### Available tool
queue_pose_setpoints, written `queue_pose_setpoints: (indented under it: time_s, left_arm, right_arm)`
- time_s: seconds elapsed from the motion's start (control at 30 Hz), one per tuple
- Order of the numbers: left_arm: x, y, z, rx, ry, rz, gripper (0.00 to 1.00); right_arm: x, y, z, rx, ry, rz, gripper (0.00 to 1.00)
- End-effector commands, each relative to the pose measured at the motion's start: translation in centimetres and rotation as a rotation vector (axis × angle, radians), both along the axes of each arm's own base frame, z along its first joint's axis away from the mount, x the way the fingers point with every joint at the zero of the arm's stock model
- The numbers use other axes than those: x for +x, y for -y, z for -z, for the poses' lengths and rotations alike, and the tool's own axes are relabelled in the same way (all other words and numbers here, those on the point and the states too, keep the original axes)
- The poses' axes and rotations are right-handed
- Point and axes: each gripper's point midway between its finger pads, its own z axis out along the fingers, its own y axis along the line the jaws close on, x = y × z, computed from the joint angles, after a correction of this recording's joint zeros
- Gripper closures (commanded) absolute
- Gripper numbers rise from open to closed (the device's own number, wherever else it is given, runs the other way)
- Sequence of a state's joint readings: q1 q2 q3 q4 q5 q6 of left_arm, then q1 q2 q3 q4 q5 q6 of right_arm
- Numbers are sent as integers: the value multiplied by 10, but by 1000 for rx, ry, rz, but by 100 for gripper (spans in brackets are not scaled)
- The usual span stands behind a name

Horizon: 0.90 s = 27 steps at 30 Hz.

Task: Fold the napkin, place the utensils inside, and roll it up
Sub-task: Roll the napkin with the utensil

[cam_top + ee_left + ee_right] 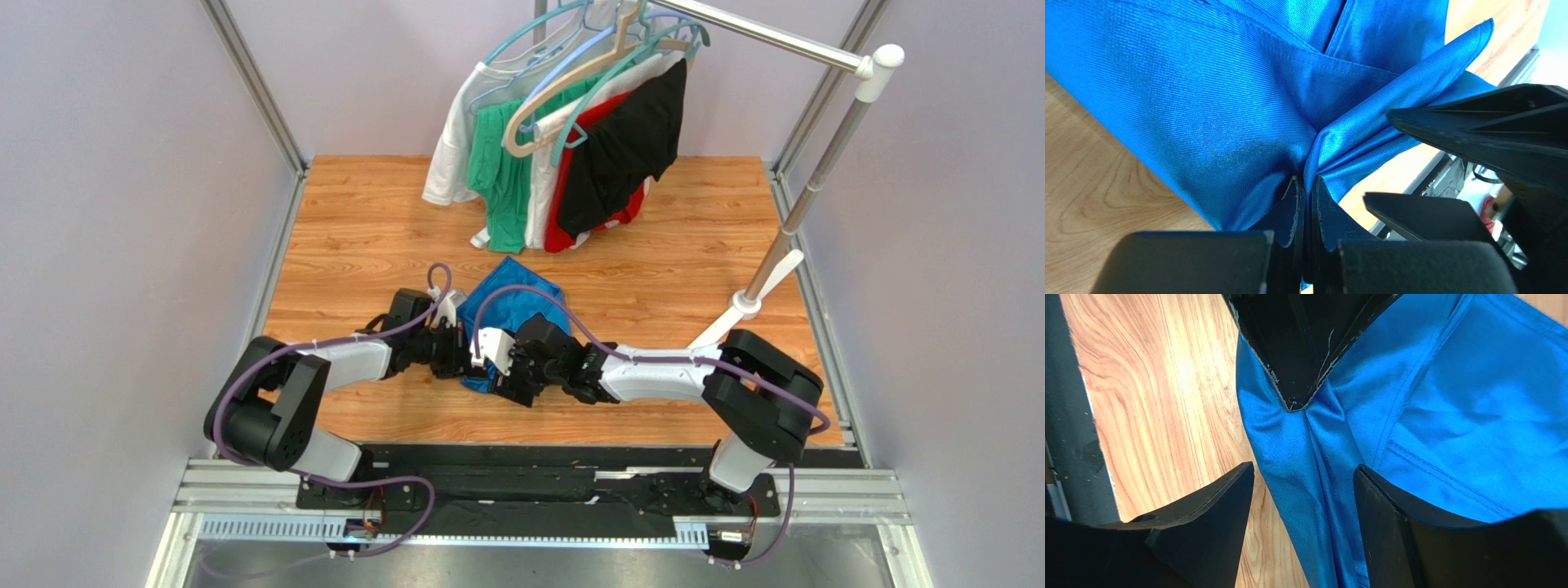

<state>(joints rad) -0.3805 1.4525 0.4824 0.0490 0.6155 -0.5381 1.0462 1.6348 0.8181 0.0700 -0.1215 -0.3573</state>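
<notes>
The royal-blue napkin [515, 300] lies bunched on the wooden table, between the two arms. My left gripper [476, 355] is shut on a pinched fold at the napkin's near edge; in the left wrist view the napkin [1229, 104] spreads out from the gripper [1306, 184]. My right gripper [505, 371] is open right beside it. In the right wrist view the gripper [1303, 478] straddles a twisted strip of napkin [1315, 478], with the left gripper's shut tips just ahead. No utensils show in any view.
A rack with a metal pole [810, 184] stands at the back right, with green, white, red and black garments [564, 147] on hangers. The table's near edge and a black rail [552, 459] lie just on the near side of the grippers.
</notes>
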Motion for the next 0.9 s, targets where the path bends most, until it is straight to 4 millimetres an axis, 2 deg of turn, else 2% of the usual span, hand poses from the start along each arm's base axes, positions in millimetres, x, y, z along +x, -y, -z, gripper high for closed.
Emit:
queue_pose_setpoints:
  time_s: [0.0, 0.23, 0.37, 0.47, 0.57, 0.67, 0.73, 0.8, 0.87]
  left_arm:
    - [3, -1, 2, 5, -7, -6, 100]
    - [4, 0, 1, -9, -14, -2, 100]
    - [4, 0, 0, -12, -11, 1, 100]
    - [6, 1, -3, -16, 4, 4, 100]
    - [7, 2, -6, -22, 16, 7, 100]
    - [8, 2, -8, -26, 24, 8, 100]
    - [8, 2, -8, -26, 24, 8, 100]
    - [7, 2, -6, -23, 17, 7, 100]
    - [7, 2, -5, -22, 14, 8, 100]
  right_arm:
    - [6, -17, -5, 25, 44, -44, 35]
    - [8, -18, 11, -19, 36, -61, 35]
    - [13, -19, 12, -16, 20, -55, 38]
    - [16, -14, 17, -26, -27, -50, 45]
    - [19, -12, 18, -32, -56, -44, 62]
    - [16, -12, 19, -32, -88, -49, 69]
    - [11, -11, 21, -43, -118, -54, 68]
    - [7, -10, 19, -33, -138, -52, 60]
    - [5, -10, 15, -16, -157, -52, 57]
